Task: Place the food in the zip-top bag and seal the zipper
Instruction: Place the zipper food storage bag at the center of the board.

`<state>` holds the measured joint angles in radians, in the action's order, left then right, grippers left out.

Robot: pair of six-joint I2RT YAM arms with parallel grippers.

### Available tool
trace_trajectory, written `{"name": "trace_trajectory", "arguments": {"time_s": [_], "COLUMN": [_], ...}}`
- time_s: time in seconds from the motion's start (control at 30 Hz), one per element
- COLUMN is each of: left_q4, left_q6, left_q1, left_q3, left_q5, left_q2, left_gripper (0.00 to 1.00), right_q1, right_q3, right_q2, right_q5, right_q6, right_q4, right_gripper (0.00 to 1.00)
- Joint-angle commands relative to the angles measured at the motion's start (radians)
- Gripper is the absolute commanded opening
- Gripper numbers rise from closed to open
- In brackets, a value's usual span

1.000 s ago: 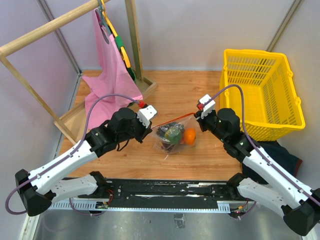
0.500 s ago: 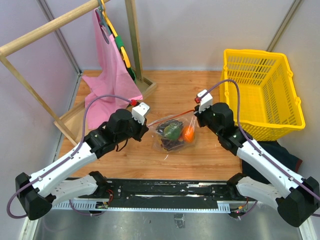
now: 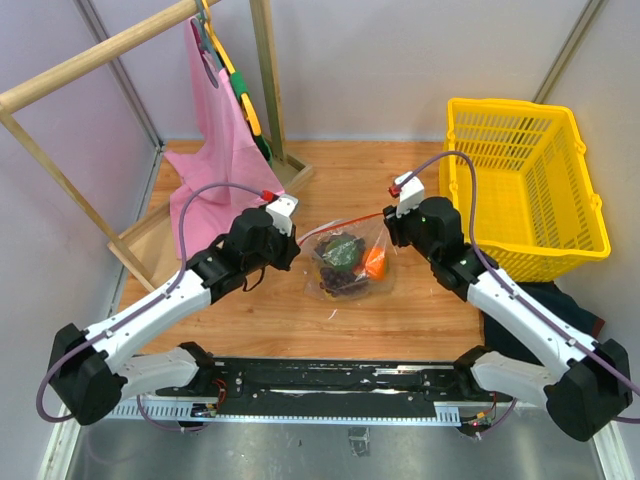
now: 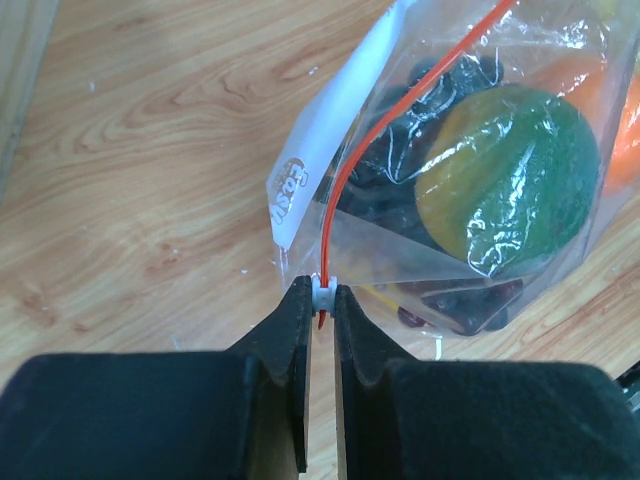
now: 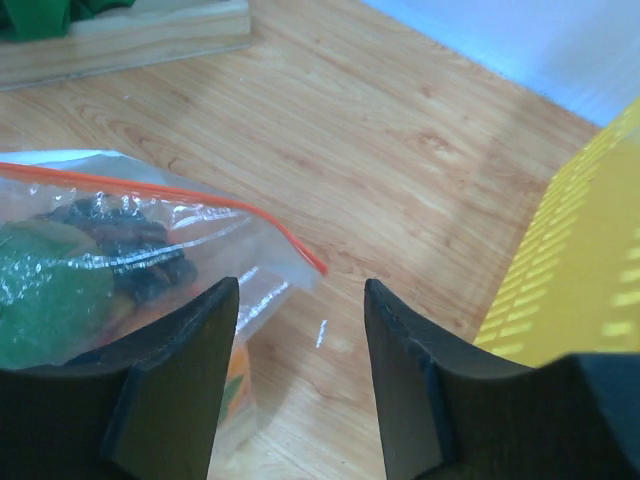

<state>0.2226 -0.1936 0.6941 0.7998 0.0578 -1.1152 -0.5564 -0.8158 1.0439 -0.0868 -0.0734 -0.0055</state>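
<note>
A: Left gripper (image 4: pixel 320 300)?
B: Pinched on the white slider (image 4: pixel 322 291) at the zipper (image 4: pixel 343 180) end.
A: The bag (image 3: pixel 348 270)?
B: Lying on the table (image 3: pixel 400 190), fruit (image 3: pixel 345 252) inside, between the two.
A: Right gripper (image 5: pixel 300 300)?
B: Jaws apart, empty, bag corner just ahead.

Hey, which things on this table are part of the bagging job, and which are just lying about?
Job in hand: zip-top bag, zipper, white slider, toy fruit inside.
Lying about: yellow basket, pink cloth, wooden rack.
</note>
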Motion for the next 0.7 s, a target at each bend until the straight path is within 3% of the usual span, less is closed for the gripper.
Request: {"name": "trace_trajectory", "arguments": {"time_s": [0.0, 0.17, 0.27, 0.37, 0.4, 0.67], "left_q4": [-0.157, -0.222, -0.213, -0.198, -0.189, -0.045], "left_q6": [-0.113, -0.179, -0.19, -0.204, -0.207, -0.174], "left_q1": [-0.005, -0.005, -0.009, -0.013, -0.015, -0.019], "left_q3": [-0.045, -0.06, -0.063, -0.073, -0.076, -0.054], "left_q5": [-0.026, -0.041, -0.001, 0.049, 0.068, 0.221], "left_q2": [-0.024, -0.052, -0.032, 0.02, 0.043, 0.306], "left_gripper": [0.02, 0.11, 0.17, 0.31, 0.36, 0.68], "right_q1": [0.016, 0.018, 0.016, 0.016, 0.016, 0.015], "right_q3": [-0.027, -0.015, -0.007, 0.012, 0.02, 0.045], "right_q2": [-0.11, -0.272, -0.387, -0.497, -0.534, -0.728], "right_q5": [-0.044, -0.059, -0.093, -0.15, -0.166, -0.286], "right_q6": [0.019, 0.001, -0.022, -0.043, -0.051, -0.097], "right_q4": [-0.031, -0.106, -0.149, -0.167, -0.167, -0.197], "right_gripper": [0.58, 0.75, 0.8, 0.91, 1.0, 0.98]}}
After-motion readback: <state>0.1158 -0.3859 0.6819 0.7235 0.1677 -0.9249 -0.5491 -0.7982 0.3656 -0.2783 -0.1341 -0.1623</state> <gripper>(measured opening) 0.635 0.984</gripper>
